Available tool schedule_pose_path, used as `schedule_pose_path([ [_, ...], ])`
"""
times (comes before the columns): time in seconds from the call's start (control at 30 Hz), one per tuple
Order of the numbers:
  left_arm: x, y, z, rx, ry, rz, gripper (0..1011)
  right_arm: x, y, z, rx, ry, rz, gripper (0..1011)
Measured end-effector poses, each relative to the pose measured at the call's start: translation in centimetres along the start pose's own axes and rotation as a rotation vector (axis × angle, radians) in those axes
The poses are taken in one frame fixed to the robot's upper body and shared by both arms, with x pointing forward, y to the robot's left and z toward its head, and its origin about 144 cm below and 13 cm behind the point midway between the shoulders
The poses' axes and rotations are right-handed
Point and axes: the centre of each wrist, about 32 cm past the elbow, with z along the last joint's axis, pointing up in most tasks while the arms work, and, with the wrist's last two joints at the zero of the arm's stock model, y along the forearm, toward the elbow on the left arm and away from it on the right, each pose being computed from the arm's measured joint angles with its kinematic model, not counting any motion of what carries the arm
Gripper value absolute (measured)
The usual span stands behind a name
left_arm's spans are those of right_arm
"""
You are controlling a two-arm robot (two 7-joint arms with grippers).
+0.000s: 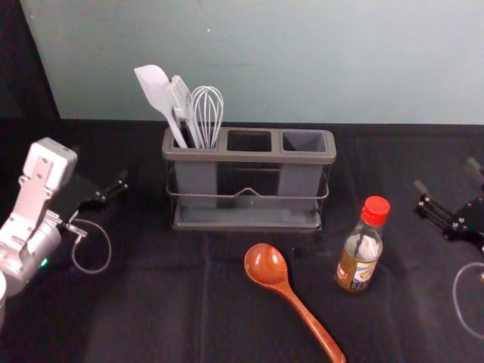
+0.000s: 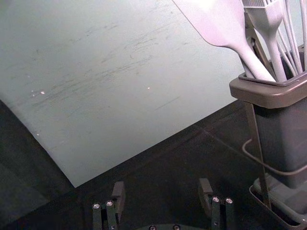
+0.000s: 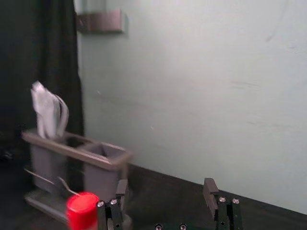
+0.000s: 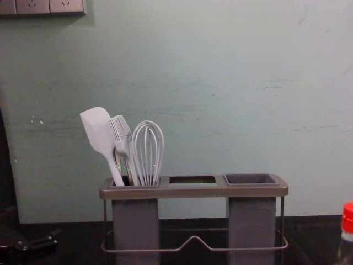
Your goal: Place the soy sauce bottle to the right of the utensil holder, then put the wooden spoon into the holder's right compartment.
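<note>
Left gripper [image 1: 106, 193]: positioned at 9 o'clock from the holder; its jaws are spread wide, released, and set well apart from the holder.
Right gripper [image 1: 446, 175]: positioned at 3 o'clock from the holder and 2 o'clock from the bottle; its jaws are likewise widely parted and released, and are kept apart from the bottle.
Bottle [image 1: 359, 253]: stood upright at 4 o'clock from the holder; transparent and rounded, capped in ridged red, with brown sauce and a printed label seen low down.
Spoon [image 1: 302, 308]: laid flat, its round bowl at 6 o'clock from the holder and its handle pointed to 5 o'clock; glossy, reddish-brown wood is shown.
Holder [image 1: 250, 157]: built with a rounded grey-brown rim, smooth grey cups and a thin wire rail bent to a central peak.
Left compartment: filled with a smooth white spatula [image 1: 156, 89], a bristled brush [image 1: 181, 102] and a looped whisk [image 1: 207, 110].
Right compartment [image 1: 304, 141]: shaped as a deep, square-mouthed cup.
Tabletop [image 1: 166, 302]: covered in black, faintly creased cloth.
</note>
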Motion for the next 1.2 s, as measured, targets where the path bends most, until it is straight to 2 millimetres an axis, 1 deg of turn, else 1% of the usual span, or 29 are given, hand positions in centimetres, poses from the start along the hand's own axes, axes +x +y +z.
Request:
schedule_pose_path([
  [0.23,0.0,0.0,0.0,0.0,0.0,0.0,1005,-0.6,0.0,0.4,0.066,0.113,0.101,1003],
  [0.37,0.0,0.0,0.0,0.0,0.0,0.0,1005,-1.1,0.4,0.4,0.074,0.141,0.153,1002],
  [0.57,0.0,0.0,0.0,0.0,0.0,0.0,1005,-1.9,1.3,0.0,0.019,0.161,0.218,1003],
  [0.83,0.0,0.0,0.0,0.0,0.0,0.0,1005,-2.5,2.1,-0.6,-0.104,0.16,0.24,1003],
  [1.2,0.0,0.0,0.0,0.0,0.0,0.0,1005,-2.7,2.7,-0.6,-0.125,0.14,0.231,1003],
])
